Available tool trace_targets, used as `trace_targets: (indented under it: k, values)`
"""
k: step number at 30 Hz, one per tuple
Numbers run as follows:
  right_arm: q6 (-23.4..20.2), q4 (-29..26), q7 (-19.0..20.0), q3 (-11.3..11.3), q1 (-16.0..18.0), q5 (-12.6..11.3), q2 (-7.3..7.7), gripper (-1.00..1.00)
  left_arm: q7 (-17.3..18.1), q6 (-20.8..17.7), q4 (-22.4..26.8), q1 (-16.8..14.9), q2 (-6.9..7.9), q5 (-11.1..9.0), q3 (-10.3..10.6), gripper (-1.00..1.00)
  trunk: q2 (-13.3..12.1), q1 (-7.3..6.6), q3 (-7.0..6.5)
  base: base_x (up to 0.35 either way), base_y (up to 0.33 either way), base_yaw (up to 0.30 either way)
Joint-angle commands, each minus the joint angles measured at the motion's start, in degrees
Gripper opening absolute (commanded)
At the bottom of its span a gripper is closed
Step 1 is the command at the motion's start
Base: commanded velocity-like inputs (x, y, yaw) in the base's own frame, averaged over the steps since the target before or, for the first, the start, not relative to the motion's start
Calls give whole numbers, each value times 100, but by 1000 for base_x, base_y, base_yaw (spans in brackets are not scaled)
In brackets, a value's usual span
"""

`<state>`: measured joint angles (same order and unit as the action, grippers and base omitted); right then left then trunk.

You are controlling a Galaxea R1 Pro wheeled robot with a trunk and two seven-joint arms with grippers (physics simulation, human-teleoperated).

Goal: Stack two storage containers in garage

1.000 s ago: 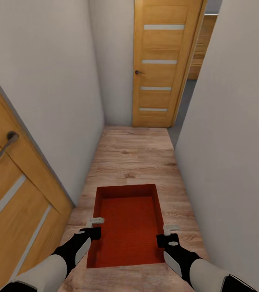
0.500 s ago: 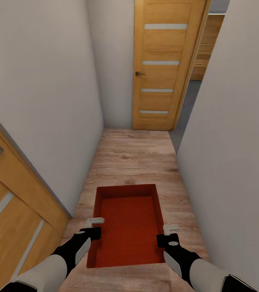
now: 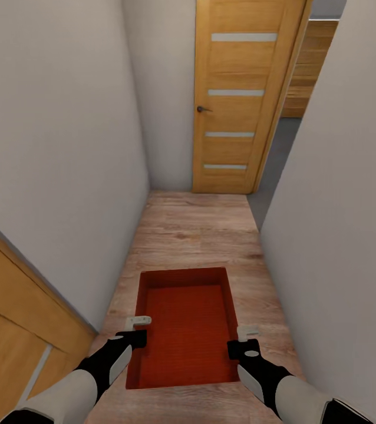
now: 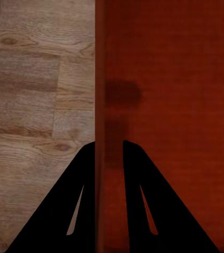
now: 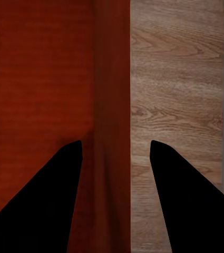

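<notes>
One orange-red storage container [image 3: 188,324] hangs level in front of me above the light wood plank floor [image 3: 194,229] of a narrow hallway. My left gripper [image 3: 138,321] is shut on its left long wall; in the left wrist view the two fingers of the left gripper [image 4: 109,145] pinch that wall of the container [image 4: 169,105]. At the right long wall sits my right gripper [image 3: 247,332]. Seen from the right wrist, the right gripper [image 5: 116,142] straddles the wall of the container [image 5: 38,79] with its fingers apart, open.
White walls [image 3: 58,147] close in on both sides. A wooden door [image 3: 241,100] with a dark handle [image 3: 201,109] stands at the hallway's end. Beside it a gap [image 3: 279,153] shows grey floor. Another wooden door [image 3: 11,330] lies near left.
The view has advanced down the hallway: the near left door's handle slid out of the picture, and the end door looms larger. Container and grippers hold the same pose.
</notes>
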<state>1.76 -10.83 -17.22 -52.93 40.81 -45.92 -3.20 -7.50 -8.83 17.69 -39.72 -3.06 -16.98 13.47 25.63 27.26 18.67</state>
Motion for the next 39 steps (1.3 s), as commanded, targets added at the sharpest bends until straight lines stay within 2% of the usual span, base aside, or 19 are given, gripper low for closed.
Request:
trace_targets:
  k: [1, 39]
  values:
    - [17, 37, -19, 10, 6, -216, 5, -100, -85, 13, 32, 0, 78, 7, 220, -100, 9, 6, 9, 323, 0, 0]
    - [17, 35, -10, 10, 6, -215, 13, -100, -85, 13, 31, 0, 78, 6, 224, -100, 9, 6, 9, 323, 0, 0]
